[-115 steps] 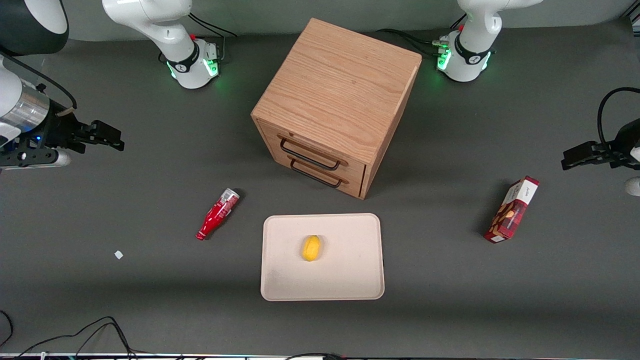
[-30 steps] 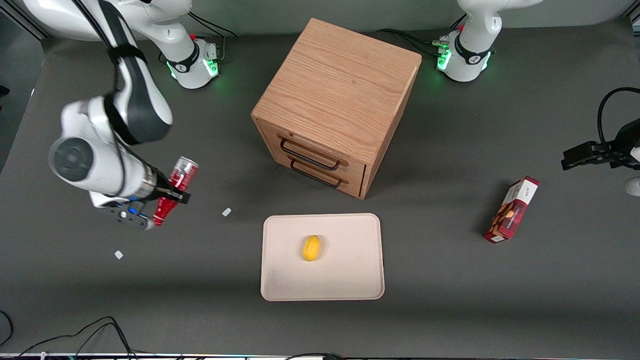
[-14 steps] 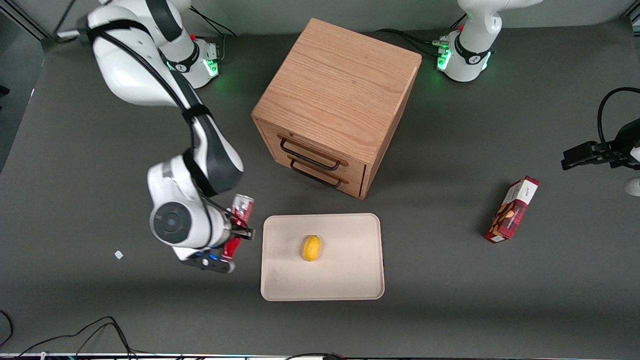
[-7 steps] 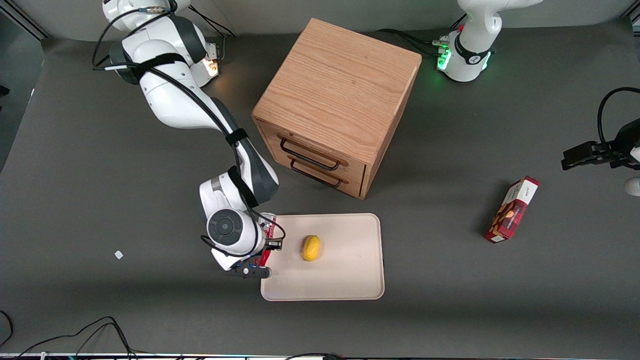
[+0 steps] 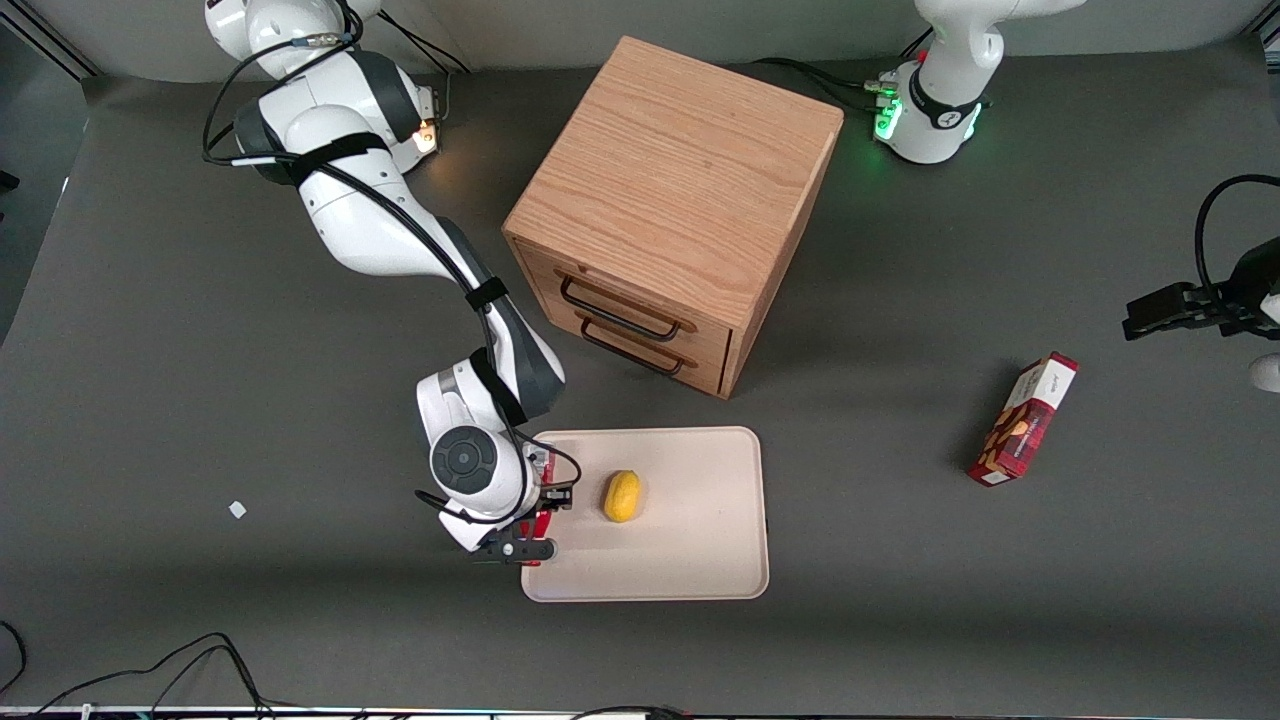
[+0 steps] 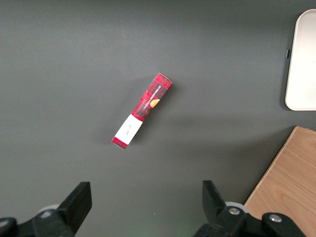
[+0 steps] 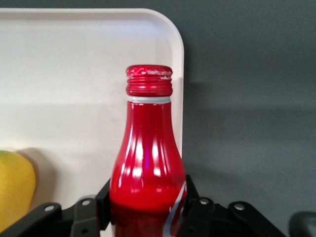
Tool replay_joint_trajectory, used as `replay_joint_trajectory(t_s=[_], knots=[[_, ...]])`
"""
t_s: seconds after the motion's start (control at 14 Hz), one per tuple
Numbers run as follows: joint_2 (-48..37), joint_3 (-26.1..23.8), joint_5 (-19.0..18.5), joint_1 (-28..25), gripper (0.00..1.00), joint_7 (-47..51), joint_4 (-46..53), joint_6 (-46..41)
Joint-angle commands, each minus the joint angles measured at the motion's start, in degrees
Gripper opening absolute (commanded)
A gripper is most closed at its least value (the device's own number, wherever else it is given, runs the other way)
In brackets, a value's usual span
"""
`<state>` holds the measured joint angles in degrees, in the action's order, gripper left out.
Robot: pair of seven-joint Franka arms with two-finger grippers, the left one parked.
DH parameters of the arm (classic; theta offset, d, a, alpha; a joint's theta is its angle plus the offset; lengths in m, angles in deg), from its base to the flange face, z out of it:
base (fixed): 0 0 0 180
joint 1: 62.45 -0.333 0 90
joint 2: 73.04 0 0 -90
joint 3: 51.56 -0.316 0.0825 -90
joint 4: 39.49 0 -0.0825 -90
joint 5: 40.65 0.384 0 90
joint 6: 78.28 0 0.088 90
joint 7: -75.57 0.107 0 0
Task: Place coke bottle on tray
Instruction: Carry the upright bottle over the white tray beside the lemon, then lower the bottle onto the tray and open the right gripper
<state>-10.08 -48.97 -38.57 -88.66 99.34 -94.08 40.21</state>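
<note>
Reading the front view from its left edge, I have my gripper (image 5: pixel 533 520) over the tray's (image 5: pixel 690 560) working-arm-end rim, clamped on the coke bottle (image 5: pixel 541 522), of which only a sliver of red shows past the wrist. The wrist view confirms the grip: black fingers (image 7: pixel 195 207) press the bottle's (image 7: pixel 148 158) lower body on both sides, cap pointing away from the gripper. The bottle's long axis runs along the tray's (image 7: pixel 74 59) edge, with its neck right over that rim (image 7: pixel 177 98). Next across is the lemon (image 5: pixel 622 496), just beside the bottle and resting mid-tray. I judge that the bottle is barely inside the rim, so I would nudge toward the lemon before lowering, without touching it. Beyond the tray, the cabinet (image 5: pixel 675 210) and snack box (image 5: pixel 1024 418) sit well apart on the desk (image 5: pixel 200 330).
</note>
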Motion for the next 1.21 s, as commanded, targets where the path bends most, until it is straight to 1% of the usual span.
replay_joint_trajectory(t_s=[0.0,0.07,0.14,0.29,0.36,0.43,1.14], knots=[[1.4,0.7,0.4,-0.3,0.0,-1.5,2.6,0.8],[1.6,0.7,0.4,-0.3,0.05,-1.5,2.6,0.9],[1.6,0.7,0.4,-0.3,0.23,-1.5,2.6,0.9],[1.6,0.7,0.4,-0.3,0.51,-1.5,2.6,0.9],[1.7,0.7,0.4,-0.3,0.86,-1.4,2.5,1.6],[1.6,0.8,0.4,-0.3,1.0,-1.4,2.3,2.1],[1.6,0.7,0.5,-0.2,1.0,-1.4,2.3,2.1]])
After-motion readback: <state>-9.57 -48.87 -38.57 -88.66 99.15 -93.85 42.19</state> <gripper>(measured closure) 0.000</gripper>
